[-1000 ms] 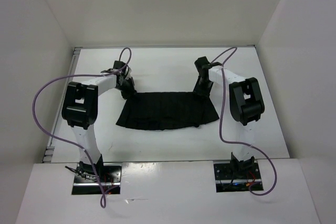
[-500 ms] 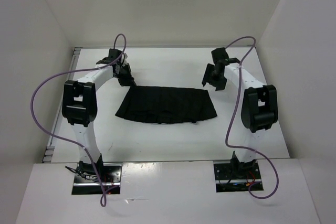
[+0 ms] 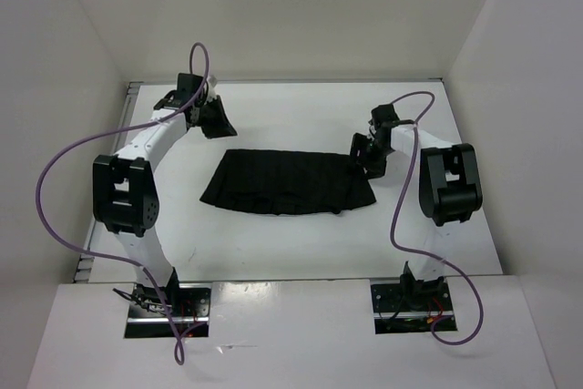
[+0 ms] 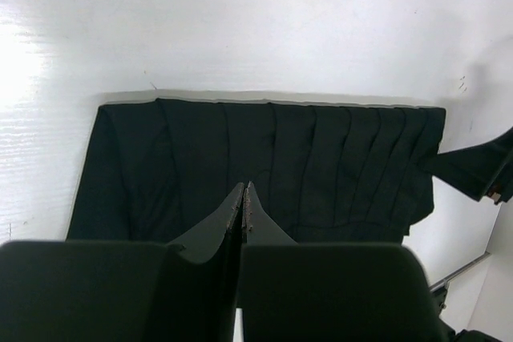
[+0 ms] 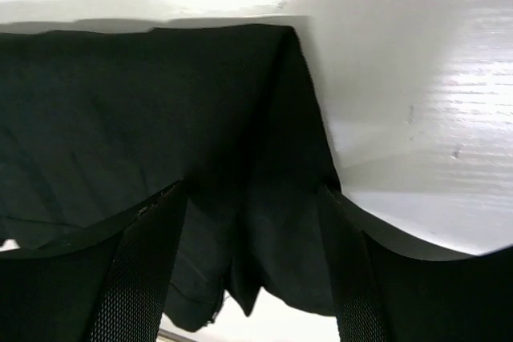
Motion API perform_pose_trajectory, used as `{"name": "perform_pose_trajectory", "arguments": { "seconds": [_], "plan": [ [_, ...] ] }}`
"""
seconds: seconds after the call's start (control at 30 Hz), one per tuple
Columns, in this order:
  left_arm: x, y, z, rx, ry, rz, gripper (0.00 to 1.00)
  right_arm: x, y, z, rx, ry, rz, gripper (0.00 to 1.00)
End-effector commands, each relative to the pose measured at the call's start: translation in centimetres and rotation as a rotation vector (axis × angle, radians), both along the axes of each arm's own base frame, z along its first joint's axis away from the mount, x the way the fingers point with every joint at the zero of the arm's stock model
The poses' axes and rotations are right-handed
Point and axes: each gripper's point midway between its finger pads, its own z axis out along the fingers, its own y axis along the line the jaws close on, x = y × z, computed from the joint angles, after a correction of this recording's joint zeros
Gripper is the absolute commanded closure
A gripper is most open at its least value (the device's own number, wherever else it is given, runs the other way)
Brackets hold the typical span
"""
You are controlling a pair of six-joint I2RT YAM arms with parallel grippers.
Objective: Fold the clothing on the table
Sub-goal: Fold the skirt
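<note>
black pleated soft-fabric skirt (image 3: pixel 290 183) flat at centre frame on large white matte table (image 3: pixel 301 248), left gripper (image 3: pixel 219 122) upper left, fingers pressed together, empty, right gripper (image 3: pixel 364 158) spread wide over the skirt's right edge

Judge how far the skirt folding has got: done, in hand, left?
Done: the skirt lies flat on the table as a wide band, seemingly doubled over once. In hand: nothing is gripped; the left pincer is shut, clear of the cloth, and the right pincer hovers open over the skirt's right end. Left: probably folding it across.
</note>
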Motion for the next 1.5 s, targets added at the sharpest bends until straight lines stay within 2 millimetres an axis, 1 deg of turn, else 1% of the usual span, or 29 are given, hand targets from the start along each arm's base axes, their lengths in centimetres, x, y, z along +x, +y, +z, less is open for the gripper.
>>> {"name": "perform_pose_trajectory", "arguments": {
  "seconds": [0.0, 0.07, 0.1, 0.13, 0.17, 0.2, 0.23, 0.27, 0.3, 0.37, 0.43, 0.47, 0.5, 0.53, 0.6, 0.67, 0.77, 0.83, 0.87, 0.9, 0.97, 1.0, 1.03, 1.07, 1.1, 1.2, 1.3, 1.43, 1.47],
  "plan": [
    [-1.2, -0.3, 1.0, -0.015, -0.013, -0.022, 0.99, 0.2, 1.4, -0.8, 0.098, -0.009, 0.040, 0.29],
    [-1.7, -0.2, 0.6, -0.014, -0.002, -0.022, 0.99, -0.5, 1.5, -1.2, 0.086, 0.012, 0.044, 0.29],
    [-1.8, -0.3, 1.2, -0.020, -0.010, -0.016, 0.99, -0.8, 1.8, -1.2, 0.085, 0.023, 0.053, 0.29],
    [-1.9, -0.2, 0.8, -0.020, -0.007, -0.016, 0.99, -0.8, 1.8, -1.2, 0.085, 0.023, 0.053, 0.29],
    [-1.9, -0.2, 1.3, -0.021, -0.019, -0.016, 0.99, -0.8, 1.8, -1.2, 0.085, 0.023, 0.053, 0.29],
    [-2.2, -0.2, 0.9, -0.020, -0.008, -0.016, 0.99, -1.0, 1.8, -1.0, 0.085, 0.024, 0.053, 0.29],
    [-2.4, -0.2, 0.5, -0.019, 0.003, -0.016, 0.99, -1.0, 1.9, -0.9, 0.093, 0.025, 0.056, 0.30],
    [-2.5, -0.3, 1.0, -0.032, -0.004, -0.015, 0.99, -1.2, 2.4, -0.8, 0.105, 0.027, 0.069, 0.32],
    [-2.9, -0.3, 0.9, -0.032, 0.000, -0.015, 0.99, -1.3, 2.8, -0.6, 0.125, 0.030, 0.076, 0.34],
    [-3.1, -0.4, 1.1, -0.040, -0.006, -0.021, 0.99, -2.0, 3.6, -0.9, 0.135, 0.048, 0.089, 0.57],
    [-3.8, -1.5, 1.2, -0.047, -0.005, -0.052, 0.99, -2.5, 4.1, -1.5, 0.136, 0.066, 0.090, 0.77],
    [-4.3, -2.8, 1.3, -0.061, -0.002, -0.089, 0.99, -2.9, 4.6, -1.8, 0.140, 0.072, 0.087, 0.91],
    [-4.9, -3.6, 1.0, -0.067, 0.005, -0.121, 0.99, -3.1, 4.5, -1.6, 0.144, 0.068, 0.077, 0.97],
    [-5.7, -4.6, 1.5, -0.085, 0.003, -0.170, 0.99, -2.6, 4.7, -0.8, 0.151, 0.037, 0.072, 1.00],
    [-6.9, -7.6, 2.3, -0.097, -0.022, -0.279, 0.98, -2.7, 4.4, -0.5, 0.137, 0.030, 0.047, 1.00],
    [-8.8, -10.7, 2.3, -0.110, -0.006, -0.409, 0.98, -2.4, 4.2, 0.8, 0.128, 0.002, 0.044, 1.00],
    [-9.8, -13.3, 2.2, -0.114, 0.001, -0.489, 0.98, -1.9, 3.7, 2.2, 0.097, -0.018, 0.032, 1.00],
    [-9.8, -13.8, 1.2, -0.107, 0.018, -0.503, 0.98, -1.7, 3.0, 2.6, 0.059, -0.033, 0.017, 1.00],
    [-10.0, -14.2, 0.8, -0.105, 0.029, -0.515, 0.98, -1.5, 3.0, 3.5, 0.063, -0.058, 0.017, 1.00],
    [-10.1, -14.4, -0.3, -0.091, 0.050, -0.515, 0.98, -1.4, 2.9, 3.8, 0.056, -0.069, 0.014, 1.00],
    [-9.8, -14.2, -1.5, -0.070, 0.073, -0.502, 0.98, -1.8, 2.8, 3.6, 0.049, -0.047, 0.023, 1.00],
    [-9.8, -14.2, -2.4, -0.067, 0.094, -0.501, 0.98, -2.2, 2.7, 3.1, 0.040, -0.022, 0.034, 0.75],
    [-9.8, -14.2, -2.4, -0.066, 0.094, -0.501, 0.98, -2.1, 2.7, 3.1, 0.039, -0.014, 0.034, 0.54],
    [-9.8, -14.2, -2.8, -0.065, 0.103, -0.500, 0.98, -2.1, 2.5, 3.0, 0.026, -0.018, 0.038, 0.49],
    [-9.6, -14.3, -2.7, -0.067, 0.093, -0.501, 0.98, -1.9, 2.3, 3.4, 0.017, -0.034, 0.034, 0.39],
    [-9.7, -14.1, -2.3, -0.061, 0.081, -0.496, 0.98, -2.0, 1.4, 4.6, 0.003, -0.072, 0.013, 0.31],
    [-9.9, -14.0, -2.6, -0.060, 0.090, -0.496, 0.98, -2.1, -0.6, 4.3, -0.024, -0.066, -0.049, 0.27],
    [-10.5, -13.7, -2.7, -0.055, 0.091, -0.502, 0.98, -2.5, -1.9, 2.1, -0.034, -0.022, -0.075, 0.26],
    [-10.5, -13.7, -2.7, -0.055, 0.091, -0.502, 0.98, -2.2, -2.4, 2.1, -0.042, -0.032, -0.088, 0.26]
  ]
}}
